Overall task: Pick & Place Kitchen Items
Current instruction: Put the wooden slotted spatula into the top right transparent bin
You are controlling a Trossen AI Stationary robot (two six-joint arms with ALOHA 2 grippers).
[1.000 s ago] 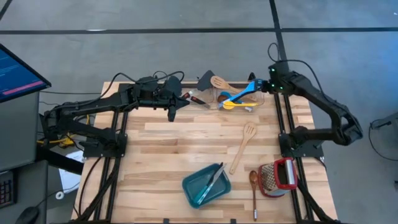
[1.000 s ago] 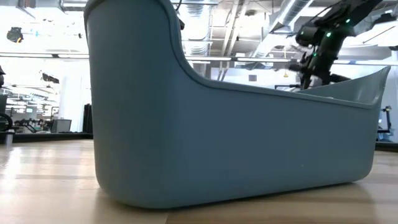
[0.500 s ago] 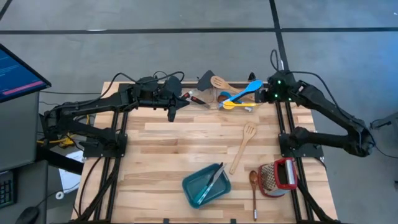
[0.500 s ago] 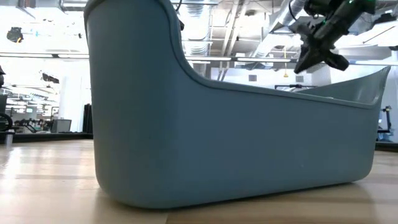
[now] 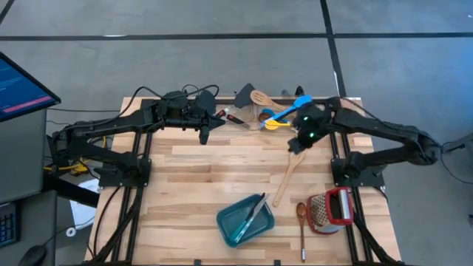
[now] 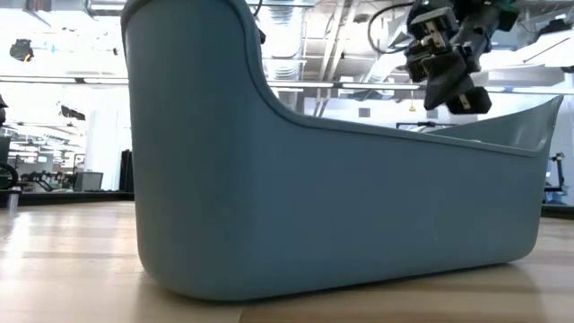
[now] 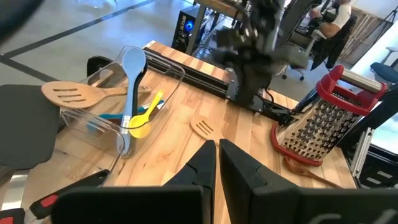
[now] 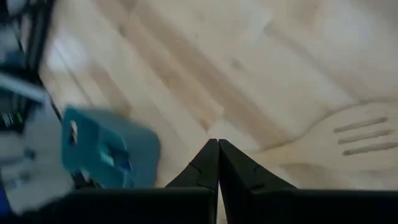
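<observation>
open tabletop [image 5: 199, 166]: bare centre and left
far edge: clear bin [image 5: 272, 118] of utensils
near right: teal tray [image 5: 244, 220], grater [image 5: 330, 210], slotted spatula [image 5: 289, 174]

A red-handled box grater [image 5: 330, 210] stands at the wooden counter's [image 5: 199, 185] corner, near a teal bin [image 5: 242, 220] (a monitor [image 5: 18, 81] sits alongside).

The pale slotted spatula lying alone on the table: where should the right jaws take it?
Grip the slotted wooden spatula at mid-handle, coming from straight above with jaws across the handle. It lies flat; the handle is slim and clear of other things, while the head is wide.
</observation>
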